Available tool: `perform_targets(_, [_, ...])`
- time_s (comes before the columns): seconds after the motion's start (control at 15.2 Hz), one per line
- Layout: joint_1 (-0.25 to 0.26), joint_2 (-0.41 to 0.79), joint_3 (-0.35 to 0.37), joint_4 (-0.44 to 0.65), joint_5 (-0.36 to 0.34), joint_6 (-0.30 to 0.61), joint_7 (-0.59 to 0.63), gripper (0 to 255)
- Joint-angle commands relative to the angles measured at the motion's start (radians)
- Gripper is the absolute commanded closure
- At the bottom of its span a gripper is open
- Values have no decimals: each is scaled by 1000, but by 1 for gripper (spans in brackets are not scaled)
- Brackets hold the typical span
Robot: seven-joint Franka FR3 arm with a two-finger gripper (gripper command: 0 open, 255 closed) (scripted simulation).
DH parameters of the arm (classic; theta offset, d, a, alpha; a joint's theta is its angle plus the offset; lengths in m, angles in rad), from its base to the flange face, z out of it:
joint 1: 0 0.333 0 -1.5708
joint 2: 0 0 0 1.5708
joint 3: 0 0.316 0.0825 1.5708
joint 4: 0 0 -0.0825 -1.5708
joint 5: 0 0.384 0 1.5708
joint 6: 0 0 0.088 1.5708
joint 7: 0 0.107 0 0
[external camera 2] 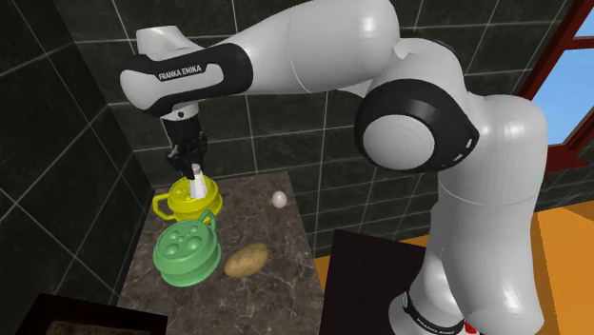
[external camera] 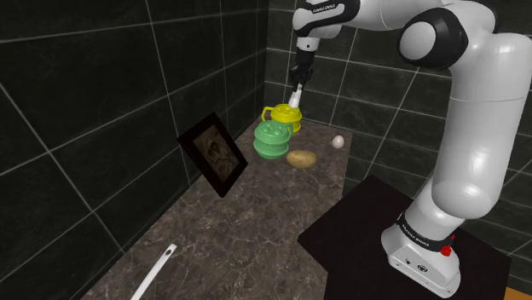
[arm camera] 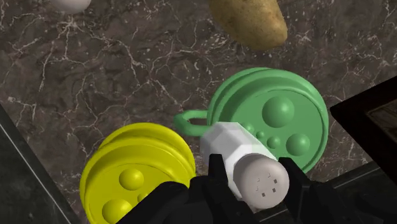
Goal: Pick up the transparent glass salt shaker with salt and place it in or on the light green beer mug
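One salt shaker point(arm camera: 232, 145) is clamped in the gripper point(arm camera: 253, 175). It hangs above the yellow mug point(arm camera: 137, 172).

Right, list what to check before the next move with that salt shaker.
1. Grip: gripper shut on the salt shaker: ok.
2. Shaker lifted off the counter: ok.
3. Shaker above the green mug: not ok. Both exterior views put it over the yellow mug.
4. Green mug upright with nothing on top: ok. Its top looks closed and bumpy, so the shaker would probably go on it, not in it.
5. Potato apart from the green mug: ok.
6. Shaker's stability on those bumps: cannot tell.
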Motion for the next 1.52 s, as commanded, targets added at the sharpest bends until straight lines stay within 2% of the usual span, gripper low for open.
perform_targets(0.0, [20,33,14,58,4,-22,42,255])
perform_targets(0.13, [39,65,27,115,7,-44,80,255])
perform_targets(0.2, [56,101,39,178,10,-68,116,255])
perform_targets(1.45, [64,145,50,-11,33,162,85,255])
